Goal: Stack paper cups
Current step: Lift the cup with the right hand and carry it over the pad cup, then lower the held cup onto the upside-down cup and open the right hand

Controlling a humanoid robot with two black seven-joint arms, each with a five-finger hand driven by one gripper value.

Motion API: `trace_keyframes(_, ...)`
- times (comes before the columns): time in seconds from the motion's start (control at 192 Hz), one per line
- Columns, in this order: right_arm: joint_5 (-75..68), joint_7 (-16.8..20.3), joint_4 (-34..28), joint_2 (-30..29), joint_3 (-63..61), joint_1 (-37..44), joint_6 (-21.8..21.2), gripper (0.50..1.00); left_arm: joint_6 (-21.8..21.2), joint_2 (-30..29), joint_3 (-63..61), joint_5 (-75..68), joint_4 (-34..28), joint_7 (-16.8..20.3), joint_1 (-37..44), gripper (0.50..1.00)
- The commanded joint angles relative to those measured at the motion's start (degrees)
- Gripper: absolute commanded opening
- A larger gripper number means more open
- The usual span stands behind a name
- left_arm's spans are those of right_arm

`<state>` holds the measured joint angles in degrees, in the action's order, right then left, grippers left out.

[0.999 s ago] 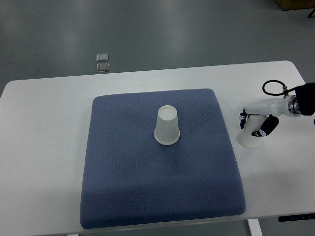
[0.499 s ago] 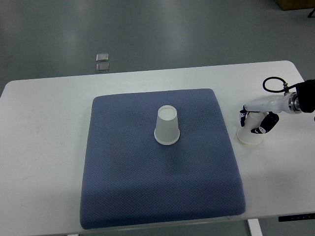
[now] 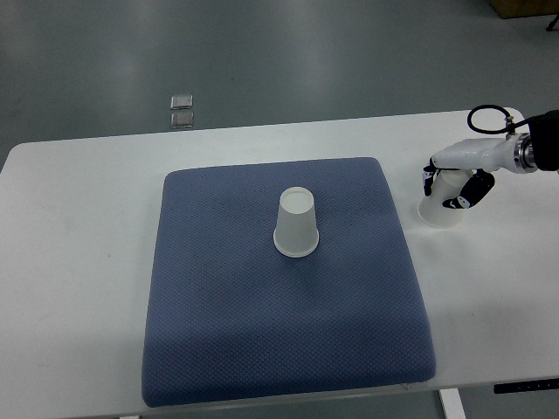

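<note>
Beside blue mat (image 3: 262, 349), right hand (image 3: 454, 183) grips paper cup (image 3: 437, 212)

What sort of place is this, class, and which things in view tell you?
Probably a robot lab or test room: a plain white table on a bare grey floor, a blue mat as work surface, and a right hand gripping a paper cup.

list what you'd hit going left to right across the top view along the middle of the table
bare white table → blue mat → upside-down paper cup on the mat → second paper cup gripped by the right hand
</note>
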<state>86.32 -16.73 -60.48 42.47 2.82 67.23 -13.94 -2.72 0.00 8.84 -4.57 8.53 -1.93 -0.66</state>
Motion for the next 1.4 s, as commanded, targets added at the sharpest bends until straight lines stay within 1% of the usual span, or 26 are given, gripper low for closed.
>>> trace_keyframes(0.0, -0.10, 0.03, -0.17, -0.19, 0.17, 2.55, -0.91, 0.580, -0.01, 0.00, 0.04, 0.00, 0.00, 0.00, 0.05, 1.000)
trace_keyframes(0.068, -0.19, -0.06, -0.43, -0.54, 0.08, 5.01, -2.58, 0.580, -0.01, 0.00, -0.05, 0.00, 0.00, 0.00, 0.05, 1.000)
trace_keyframes(0.151, -0.28, 0.03, -0.78, -0.81, 0.26, 7.39, -3.20, 0.580, -0.01, 0.00, -0.05, 0.00, 0.00, 0.00, -0.04, 1.000)
trace_keyframes(0.255, -0.28, 0.12, -1.40, -2.91, 0.78, 10.82, -4.43, 0.580, -0.01, 0.00, -0.05, 0.00, 0.00, 0.00, -0.04, 1.000)
trace_keyframes(0.473, -0.37, 0.21, -4.39, -6.08, 0.78, 16.79, -6.98, 0.582, -0.01, 0.00, -0.05, 0.00, 0.00, 0.00, 0.05, 1.000)
trace_keyframes(0.593, -0.46, 0.21, -5.44, -7.13, 0.78, 20.22, -9.26, 0.580, -0.01, 0.00, -0.05, 0.00, 0.00, 0.00, 0.05, 1.000)
trace_keyframes(0.754, -0.54, 0.12, -8.25, -9.07, 0.70, 22.94, -11.37, 0.582, -0.01, 0.00, -0.05, 0.00, 0.00, 0.00, -0.04, 1.000)
trace_keyframes(0.936, -1.51, 0.03, -9.04, -13.90, 0.61, 24.70, -13.22, 0.582, -0.01, 0.00, -0.05, 0.00, 0.00, 0.00, 0.05, 1.000)
trace_keyframes(1.092, -1.86, 0.03, -9.04, -17.94, 0.70, 24.97, -13.74, 0.586, -0.01, 0.00, -0.05, 0.00, 0.00, 0.00, -0.04, 1.000)
trace_keyframes(1.243, -1.86, 0.03, -9.04, -19.88, 0.78, 24.97, -14.62, 0.588, -0.01, 0.00, -0.05, 0.00, 0.00, 0.00, -0.04, 1.000)
trace_keyframes(1.394, -1.86, 0.03, -8.96, -20.49, 0.70, 24.88, -14.71, 0.588, -0.01, 0.00, -0.05, 0.00, 0.00, 0.00, 0.05, 1.000)
